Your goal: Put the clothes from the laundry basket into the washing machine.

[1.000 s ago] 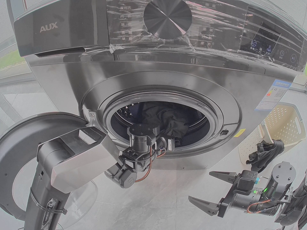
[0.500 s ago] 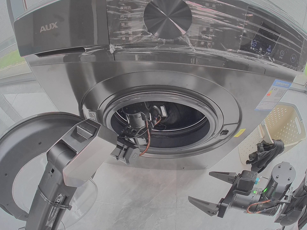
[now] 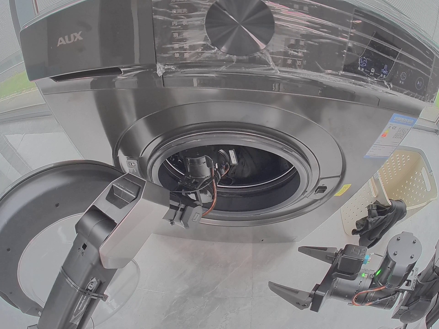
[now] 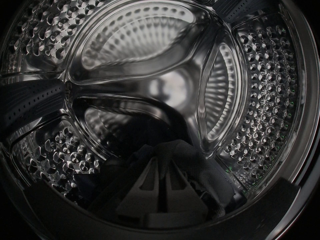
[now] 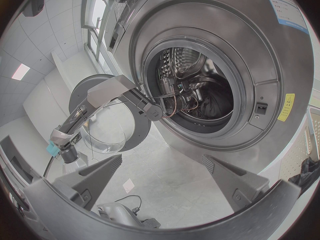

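Left jaws, pressed close together, seem to pinch a dark garment low in the washing machine drum; right jaws hang spread, empty, at the head view's lower right, near a second garment draped on the laundry basket rim: soft, light, limp, best pinched at a bunched fold

The left hand is dim inside the drum, perhaps pressed into dark cloth.
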Robot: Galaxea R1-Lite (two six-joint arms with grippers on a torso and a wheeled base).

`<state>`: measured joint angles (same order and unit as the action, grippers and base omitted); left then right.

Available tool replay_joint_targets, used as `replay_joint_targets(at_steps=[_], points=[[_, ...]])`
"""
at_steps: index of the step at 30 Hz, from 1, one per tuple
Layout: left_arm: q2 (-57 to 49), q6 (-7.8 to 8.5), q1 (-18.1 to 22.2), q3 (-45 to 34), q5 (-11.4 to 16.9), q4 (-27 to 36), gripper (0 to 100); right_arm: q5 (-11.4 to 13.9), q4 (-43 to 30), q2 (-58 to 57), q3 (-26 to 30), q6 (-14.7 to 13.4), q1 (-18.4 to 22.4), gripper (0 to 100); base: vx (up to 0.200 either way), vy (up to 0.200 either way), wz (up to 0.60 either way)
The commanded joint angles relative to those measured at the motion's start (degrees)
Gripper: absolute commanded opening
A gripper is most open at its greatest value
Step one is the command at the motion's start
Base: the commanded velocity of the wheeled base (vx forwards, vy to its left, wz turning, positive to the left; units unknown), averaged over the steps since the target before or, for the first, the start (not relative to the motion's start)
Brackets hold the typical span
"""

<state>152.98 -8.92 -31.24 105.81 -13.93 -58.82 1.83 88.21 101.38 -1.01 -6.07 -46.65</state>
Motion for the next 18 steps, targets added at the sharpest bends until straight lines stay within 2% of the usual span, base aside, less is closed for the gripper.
replay_joint_targets(at_steps=[1,4,11,15,17,18], points=[[2.4,-0.39,-0.3,4.8,-0.1,1.6,0,0.0,0.0,0.1,0.9,0.0,0.0,100,0.000,0.000,0.00],[4.0,-0.57,-0.2,7.9,-0.4,3.4,0,0.1,0.0,0.1,0.9,-0.1,0.0,100,0.000,0.000,0.00],[1.9,-0.83,-1.7,6.6,-0.4,3.2,0,0.1,0.0,0.3,0.9,-0.2,0.1,100,0.000,0.000,0.00],[-2.2,-0.66,-3.1,0.7,-0.6,3.0,0,0.1,0.0,0.5,0.9,-0.1,0.0,100,0.000,0.000,0.00],[-6.1,-0.31,-4.0,-6.3,-0.5,3.2,0,0.0,0.0,0.5,0.8,-0.1,0.0,100,0.000,0.000,0.00],[-6.2,-0.22,-4.1,-6.7,-0.5,3.1,100,0.0,0.0,0.5,0.8,-0.1,0.0,100,0.000,0.000,0.00]])
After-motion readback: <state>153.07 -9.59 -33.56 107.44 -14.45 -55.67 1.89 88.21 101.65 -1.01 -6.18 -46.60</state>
